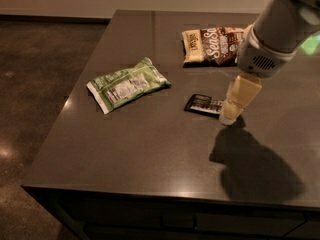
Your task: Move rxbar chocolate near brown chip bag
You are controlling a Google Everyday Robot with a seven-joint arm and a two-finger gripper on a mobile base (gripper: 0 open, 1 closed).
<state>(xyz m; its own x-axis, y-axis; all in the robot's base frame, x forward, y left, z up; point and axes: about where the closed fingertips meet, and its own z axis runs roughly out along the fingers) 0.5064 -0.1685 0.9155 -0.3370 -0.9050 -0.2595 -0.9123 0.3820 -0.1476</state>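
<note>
The rxbar chocolate (pixel 202 104), a small flat black wrapper with white print, lies on the dark table (pixel 150 149) near its middle. My gripper (pixel 231 115) hangs from the arm at the upper right, with its cream-coloured tip just over the bar's right end. The brown chip bag (pixel 213 45), dark brown with white lettering and cream ends, lies at the back of the table behind the bar; the arm covers its right end.
A green and white bag (pixel 128 84) lies to the left of the bar. The table's front edge runs along the bottom and its left edge drops to a dark floor (pixel 35 84). The arm's shadow (pixel 255 169) falls on the front right.
</note>
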